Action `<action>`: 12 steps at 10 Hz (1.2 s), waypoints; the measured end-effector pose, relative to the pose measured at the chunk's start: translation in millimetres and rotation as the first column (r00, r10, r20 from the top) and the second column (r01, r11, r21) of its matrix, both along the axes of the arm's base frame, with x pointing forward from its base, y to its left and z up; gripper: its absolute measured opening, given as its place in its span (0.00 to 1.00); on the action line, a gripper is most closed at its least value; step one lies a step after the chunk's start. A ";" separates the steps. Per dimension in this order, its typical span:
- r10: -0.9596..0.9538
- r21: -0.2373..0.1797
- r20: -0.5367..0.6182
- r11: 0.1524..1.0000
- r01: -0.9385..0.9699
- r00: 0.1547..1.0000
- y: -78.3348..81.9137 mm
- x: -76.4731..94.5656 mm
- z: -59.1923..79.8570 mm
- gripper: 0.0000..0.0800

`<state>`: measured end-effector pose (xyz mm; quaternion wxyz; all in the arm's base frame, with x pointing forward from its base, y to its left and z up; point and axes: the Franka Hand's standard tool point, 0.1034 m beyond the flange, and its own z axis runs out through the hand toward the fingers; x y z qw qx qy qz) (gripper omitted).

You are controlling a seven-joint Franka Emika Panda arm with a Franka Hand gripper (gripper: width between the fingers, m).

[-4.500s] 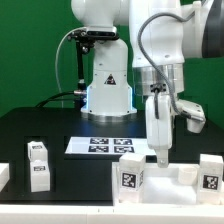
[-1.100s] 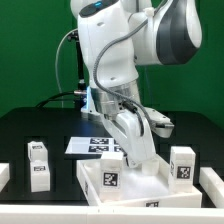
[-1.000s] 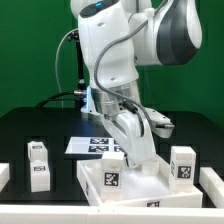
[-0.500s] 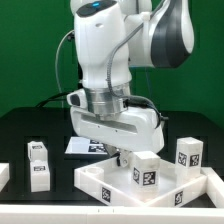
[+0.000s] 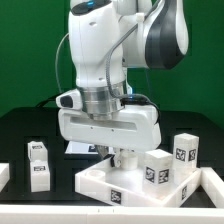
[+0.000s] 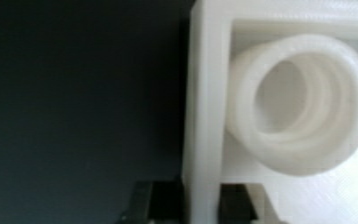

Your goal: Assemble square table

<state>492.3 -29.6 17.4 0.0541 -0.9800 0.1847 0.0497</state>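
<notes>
The square table's white top [image 5: 97, 181] lies low in the exterior view, turned with a corner toward the camera. Two tagged white legs [image 5: 157, 166] [image 5: 186, 152] stand on it at the exterior view's right. My gripper [image 5: 122, 158] reaches down onto its rim, under the wide wrist. In the wrist view the gripper [image 6: 194, 202] is shut on the white rim [image 6: 208, 100], with a black finger [image 6: 151, 203] on each side. A round socket [image 6: 309, 110] sits just inside the rim.
Two loose tagged legs [image 5: 38, 152] [image 5: 39, 176] stand at the exterior view's left, and a white piece [image 5: 3, 175] shows at the edge. The marker board [image 5: 82, 147] lies behind the top, partly hidden by my arm. The table surface is black.
My wrist has turned with the rim held, and the top has swung round. The two legs on it now look closer together in the exterior view.
</notes>
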 end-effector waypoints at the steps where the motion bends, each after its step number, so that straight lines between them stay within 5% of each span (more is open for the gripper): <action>1: 0.156 -0.007 0.032 0.988 -0.156 0.987 0.3 11.8 2.4 0.08; 5: 0.426 -0.017 0.050 0.905 -0.426 0.903 -2.1 10.3 -0.7 0.08; 10: 0.839 -0.076 0.065 0.544 -0.836 0.540 -23.0 43.2 2.1 0.08; 12: 0.873 -0.072 0.060 0.488 -0.870 0.485 -25.8 39.7 0.4 0.08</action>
